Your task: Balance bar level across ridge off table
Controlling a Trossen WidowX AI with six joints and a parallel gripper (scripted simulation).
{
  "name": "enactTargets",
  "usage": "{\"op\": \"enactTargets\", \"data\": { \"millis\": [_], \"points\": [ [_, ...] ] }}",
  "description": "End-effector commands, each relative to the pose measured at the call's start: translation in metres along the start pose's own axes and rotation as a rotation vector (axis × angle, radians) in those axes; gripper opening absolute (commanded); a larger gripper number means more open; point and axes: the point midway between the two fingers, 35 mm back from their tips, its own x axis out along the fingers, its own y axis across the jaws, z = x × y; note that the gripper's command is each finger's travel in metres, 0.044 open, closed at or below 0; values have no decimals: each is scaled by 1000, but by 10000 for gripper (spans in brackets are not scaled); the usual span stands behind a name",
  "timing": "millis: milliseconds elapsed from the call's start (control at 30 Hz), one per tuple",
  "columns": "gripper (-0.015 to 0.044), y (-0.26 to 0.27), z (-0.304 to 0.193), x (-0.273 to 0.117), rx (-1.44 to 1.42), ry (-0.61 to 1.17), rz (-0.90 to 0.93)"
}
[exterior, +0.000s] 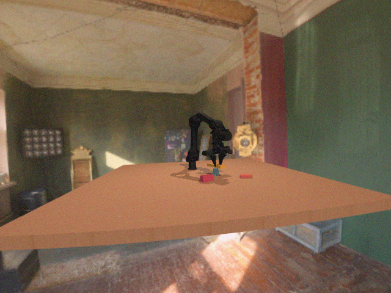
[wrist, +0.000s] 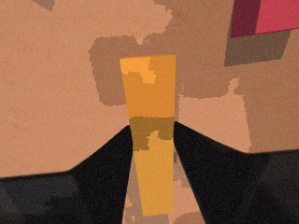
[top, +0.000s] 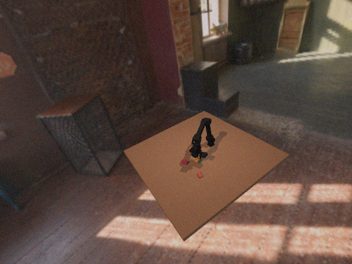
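Observation:
The orange-yellow bar (top: pixel 196 160) (exterior: pixel 222 166) (wrist: pixel 151 93) is between the fingertips of my gripper (exterior: pixel 217 165) (wrist: pixel 151 128), which is shut on it near its middle. The bar is off the table and looks roughly level, running lengthwise up and down the wrist view. The small teal ridge (top: pixel 201 160) (exterior: pixel 215 172) stands on the table. In the exterior view its top shows just below the bar, with a small gap between them in that view. I cannot tell whether the bar is straight above the ridge. The ridge cannot be made out in the wrist view.
A crimson block (top: pixel 185 161) (exterior: pixel 206 177) (wrist: pixel 280 16) lies near the ridge, at the wrist view's upper right corner. A flat red block (top: pixel 199 174) (exterior: pixel 245 176) lies farther off on the table (top: pixel 227 184) (exterior: pixel 157 204). The arm's shadow falls around the ridge.

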Motion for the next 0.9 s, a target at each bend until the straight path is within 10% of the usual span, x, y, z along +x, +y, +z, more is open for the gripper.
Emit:
{"op": "enactTargets", "data": {
  "millis": [0,867],
  "points": [
    [0,1,0,1,3,2,5],
    [0,1,-1,3,3,2,5]
  ]
}}
